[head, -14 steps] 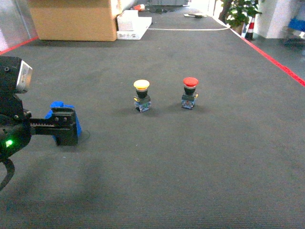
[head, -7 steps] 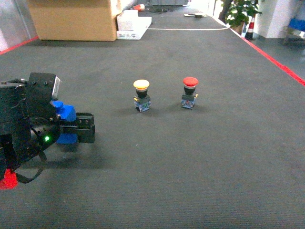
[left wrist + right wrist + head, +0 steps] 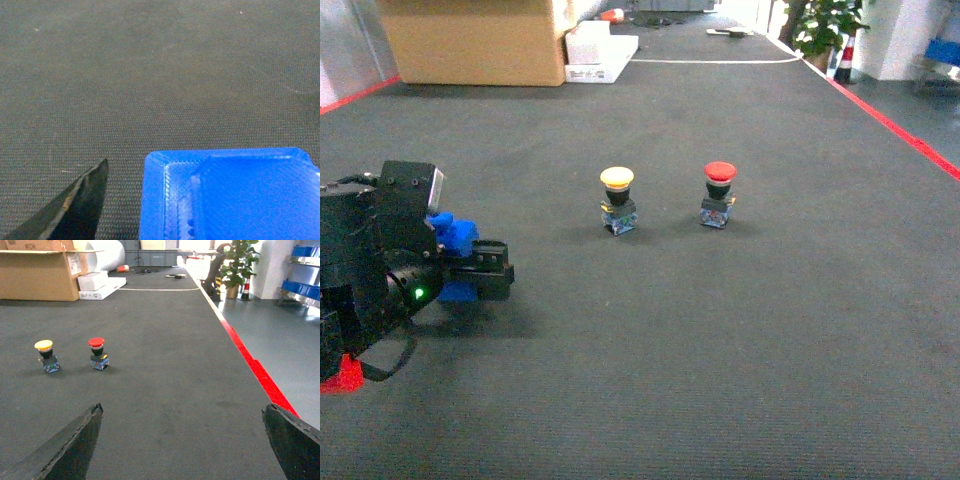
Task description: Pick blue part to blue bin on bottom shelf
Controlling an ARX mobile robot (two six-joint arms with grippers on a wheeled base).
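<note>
Left gripper is low over the dark carpet, well left of the yellow-capped button. Blue part sits right in the gripper, blue showing above and below the black fingers in the head view. In the left wrist view the part fills the lower right corner, just beside one dark fingertip at lower left, with a thin strip of carpet between them. The other finger is out of frame there, so contact on that side isn't visible. Cannot tell if the jaws are clamped on the part or just straddling it; cannot tell whether the part is on the carpet or lifted either.

Red-capped button stands upright just right of the yellow one, both apart from the blue part.

Right gripper: only seen from its own wrist camera, both fingertips at the bottom corners, spread wide, nothing between them. Yellow button and red button are ahead to its left. Cardboard box far behind the yellow button, to the left.
</note>
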